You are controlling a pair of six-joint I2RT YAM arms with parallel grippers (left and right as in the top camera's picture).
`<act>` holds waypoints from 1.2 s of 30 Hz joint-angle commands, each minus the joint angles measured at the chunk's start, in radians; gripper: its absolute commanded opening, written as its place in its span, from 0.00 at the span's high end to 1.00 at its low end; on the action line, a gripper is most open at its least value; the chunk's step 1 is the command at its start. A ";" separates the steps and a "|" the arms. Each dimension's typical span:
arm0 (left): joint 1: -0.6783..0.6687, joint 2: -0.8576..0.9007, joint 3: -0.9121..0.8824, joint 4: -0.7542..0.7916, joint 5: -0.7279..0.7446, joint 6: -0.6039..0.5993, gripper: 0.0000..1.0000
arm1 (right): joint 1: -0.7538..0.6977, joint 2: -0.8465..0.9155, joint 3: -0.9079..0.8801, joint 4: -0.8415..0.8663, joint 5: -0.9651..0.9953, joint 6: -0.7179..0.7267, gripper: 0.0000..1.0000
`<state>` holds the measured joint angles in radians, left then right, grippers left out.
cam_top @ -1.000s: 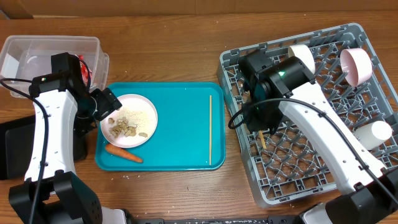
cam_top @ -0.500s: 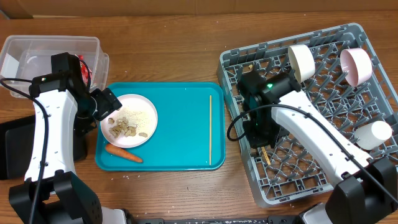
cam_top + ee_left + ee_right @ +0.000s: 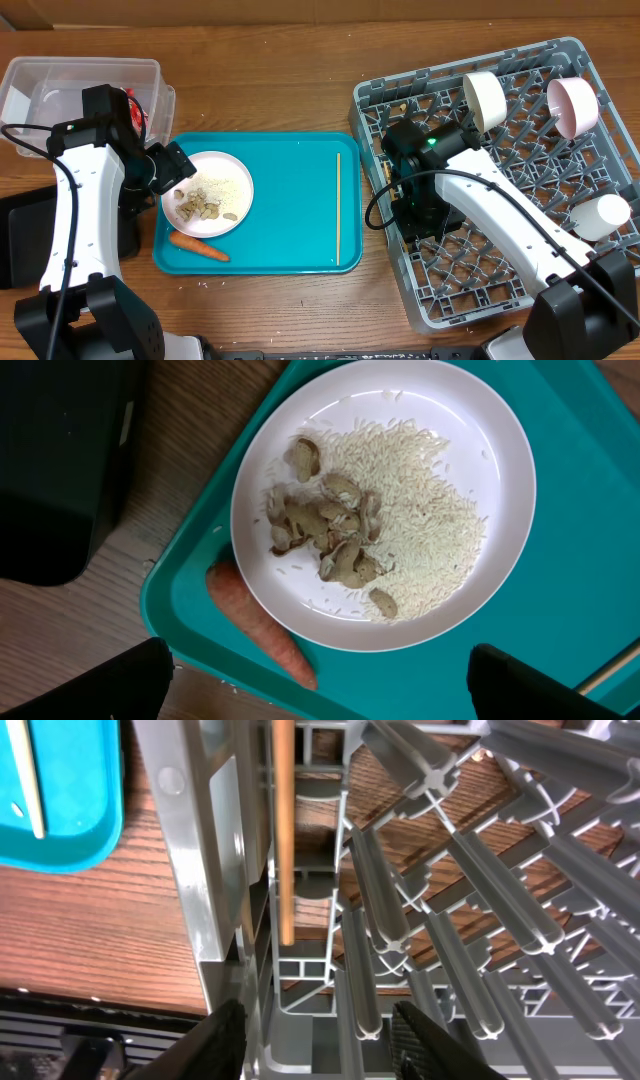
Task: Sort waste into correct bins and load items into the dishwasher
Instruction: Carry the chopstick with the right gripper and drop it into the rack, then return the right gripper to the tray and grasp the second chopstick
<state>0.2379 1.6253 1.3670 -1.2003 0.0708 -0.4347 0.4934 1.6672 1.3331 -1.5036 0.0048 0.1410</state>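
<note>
**Well, one chopstick in the rack, one on the tray**

So, your right gripper (image 3: 325, 1038) sat low inside the grey dish rack (image 3: 420, 78), near its left wall. Its fingers stood apart with nothing between them: released. Just ahead of them a wooden chopstick (image 3: 284, 830) lay between the wall and the first row of pegs, clear of both fingertips. The second chopstick (image 3: 338, 205) lay straight along the right side of the teal tray (image 3: 290, 200), well apart from the plate.

Over on your left, the left gripper (image 3: 320, 685) hovered above the white plate (image 3: 480, 450) with its jaws spread wide, holding nothing. The plate sat at the left end of the teal tray. It carried beige food bits (image 3: 325, 530) beside a spread of white rice grains (image 3: 430, 530). The orange carrot (image 3: 262, 632) lay on the tray against the plate's rim.

In the rack you had a white bowl (image 3: 485, 100) on edge near the back and a second bowl (image 3: 572, 105), pinkish inside, at the back right corner. The small white cup (image 3: 600, 215) lay on its side by the right wall. The clear tub (image 3: 60, 75) stood at the far left with the red wrapper (image 3: 135, 115) showing at its right end. The black tray (image 3: 20, 240) lay just in front of the tub.
</note>
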 commanded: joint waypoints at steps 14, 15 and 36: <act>-0.003 -0.017 -0.006 0.002 -0.002 0.019 0.04 | 0.138 0.031 0.291 0.284 -0.096 0.127 0.36; -0.003 -0.017 -0.006 0.001 -0.003 0.019 0.05 | 0.150 0.047 0.290 0.300 -0.094 0.140 0.36; -0.003 -0.017 -0.006 0.001 0.000 0.016 0.05 | 0.181 0.446 0.290 0.353 -0.074 0.279 0.40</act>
<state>0.2375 1.6253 1.3663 -1.2034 0.0711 -0.4347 0.6750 2.0865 1.6123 -1.1622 -0.0708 0.4076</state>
